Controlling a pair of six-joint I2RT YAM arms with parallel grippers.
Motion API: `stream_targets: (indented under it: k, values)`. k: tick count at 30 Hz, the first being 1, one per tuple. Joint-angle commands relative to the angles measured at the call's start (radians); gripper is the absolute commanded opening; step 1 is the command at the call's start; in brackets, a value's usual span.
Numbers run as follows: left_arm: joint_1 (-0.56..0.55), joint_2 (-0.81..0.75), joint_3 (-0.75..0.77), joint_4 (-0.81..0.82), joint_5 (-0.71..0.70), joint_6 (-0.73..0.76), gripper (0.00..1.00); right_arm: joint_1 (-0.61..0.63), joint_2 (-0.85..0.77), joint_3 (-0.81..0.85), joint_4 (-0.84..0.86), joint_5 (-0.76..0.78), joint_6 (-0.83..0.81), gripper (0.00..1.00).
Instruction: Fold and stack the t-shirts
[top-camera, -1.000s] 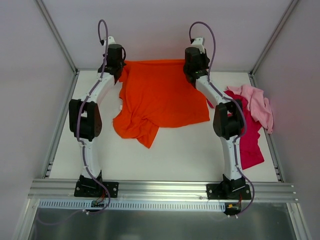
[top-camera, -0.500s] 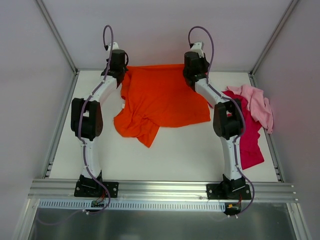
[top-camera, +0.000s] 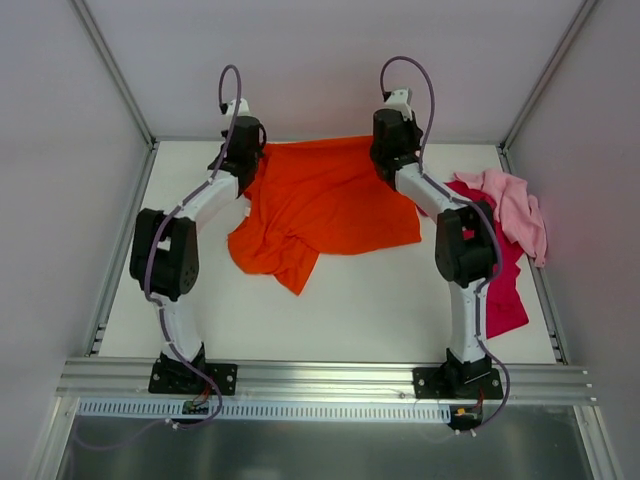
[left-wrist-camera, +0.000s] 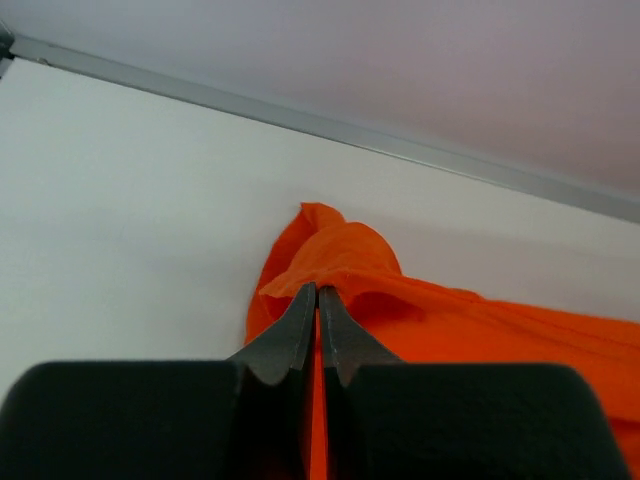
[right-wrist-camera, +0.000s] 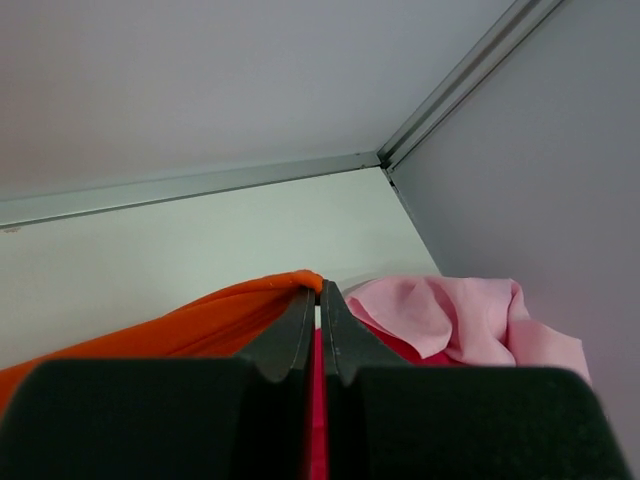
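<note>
The orange t-shirt (top-camera: 325, 200) lies spread at the back middle of the white table, its near left part bunched. My left gripper (top-camera: 246, 152) is shut on its far left corner; in the left wrist view the cloth (left-wrist-camera: 440, 320) is pinched between the closed left gripper (left-wrist-camera: 318, 292). My right gripper (top-camera: 393, 150) is shut on the far right corner, where an orange edge (right-wrist-camera: 200, 325) curls over the tip of the right gripper (right-wrist-camera: 320, 290). The pink t-shirt (top-camera: 515, 205) lies crumpled on the magenta-red t-shirt (top-camera: 500, 290) at the right edge; the same pink t-shirt (right-wrist-camera: 450, 315) shows beyond my right fingers.
Grey enclosure walls and metal rails (top-camera: 125, 240) border the table on the left, back and right. The back wall rail (left-wrist-camera: 400, 145) runs just beyond the orange shirt's far edge. A metal frame bar (top-camera: 320, 378) crosses the near edge by the arm bases.
Both grippers have come nearer and lower with the orange shirt's far corners, the left one also shifting right. The shirt's far edge has moved toward me; the other two shirts have not moved.
</note>
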Motion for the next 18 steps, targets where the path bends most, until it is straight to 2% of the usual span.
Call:
stream_targets:
  k: [1,3,5,9,11,12,13,14,15,16,18]
  values:
    - [-0.116,-0.261,-0.103,0.164,-0.101,0.095,0.00,0.047,-0.187,-0.007,0.042,0.011,0.002,0.01]
    - [-0.180,-0.391,-0.177,0.153,-0.182,0.140,0.00,0.105,-0.252,-0.015,0.016,0.014,-0.054,0.01]
    - [-0.256,-0.528,-0.266,0.141,-0.204,0.126,0.00,0.156,-0.322,-0.032,0.015,0.054,-0.113,0.01]
    - [-0.391,-0.700,-0.341,0.057,-0.291,0.136,0.00,0.332,-0.488,-0.098,-0.043,0.114,-0.220,0.01]
    - [-0.469,-0.809,-0.415,0.052,-0.357,0.172,0.00,0.376,-0.587,-0.106,-0.217,0.158,-0.184,0.01]
    - [-0.479,-0.840,-0.417,0.013,-0.397,0.165,0.00,0.409,-0.620,-0.106,-0.305,0.170,-0.143,0.01]
    - [-0.494,-0.911,-0.433,-0.096,-0.423,0.107,0.00,0.422,-0.658,-0.122,-0.365,0.193,-0.062,0.01]
    - [-0.505,-0.962,-0.461,-0.139,-0.432,0.085,0.00,0.435,-0.745,-0.144,-0.480,0.222,-0.011,0.01]
    - [-0.519,-1.010,-0.492,-0.158,-0.446,0.062,0.00,0.457,-0.793,-0.194,-0.531,0.235,0.097,0.01]
    - [-0.534,-1.107,-0.530,-0.169,-0.452,0.035,0.00,0.469,-0.845,-0.239,-0.547,0.240,0.126,0.01]
    - [-0.583,-1.176,-0.566,-0.291,-0.521,-0.040,0.00,0.521,-0.972,-0.334,-0.550,0.267,0.157,0.01]
